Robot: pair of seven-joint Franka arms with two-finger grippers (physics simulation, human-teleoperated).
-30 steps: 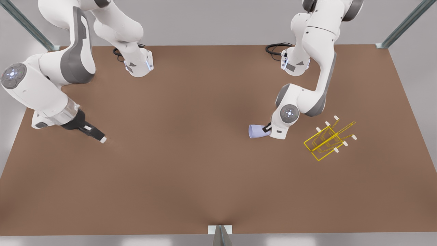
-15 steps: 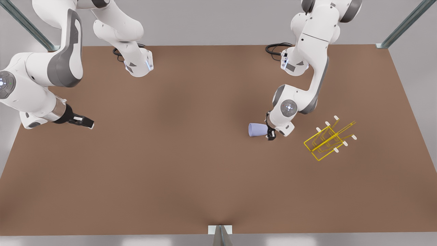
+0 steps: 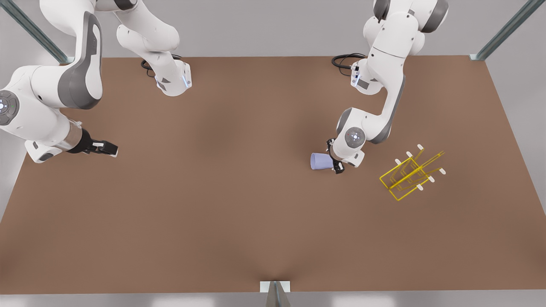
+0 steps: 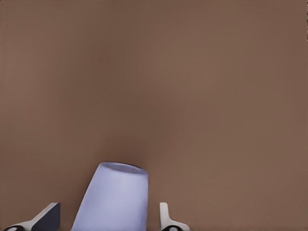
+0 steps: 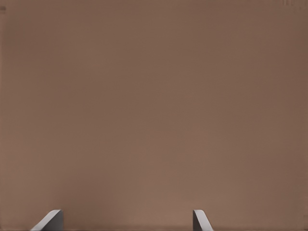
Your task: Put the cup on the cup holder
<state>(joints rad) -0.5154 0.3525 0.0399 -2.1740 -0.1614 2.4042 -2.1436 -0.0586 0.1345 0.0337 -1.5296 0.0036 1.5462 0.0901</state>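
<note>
Front view: the cup (image 3: 320,161) lies on its side on the table (image 3: 222,213), with the left gripper (image 3: 336,164) at its narrow end; the cup holder (image 3: 410,174) stands apart, toward the front view's right, bearing nothing. The right gripper (image 3: 110,149) waits far off at the front view's left. Left wrist view: the cup (image 4: 114,199) sits between the two fingers (image 4: 164,215), gaps visible on both sides, so no grasp is made. Right wrist view: fingers (image 5: 199,220) spread wide over bare table, empty. Judged progress: approach done; grasping, lifting and placing remain
</note>
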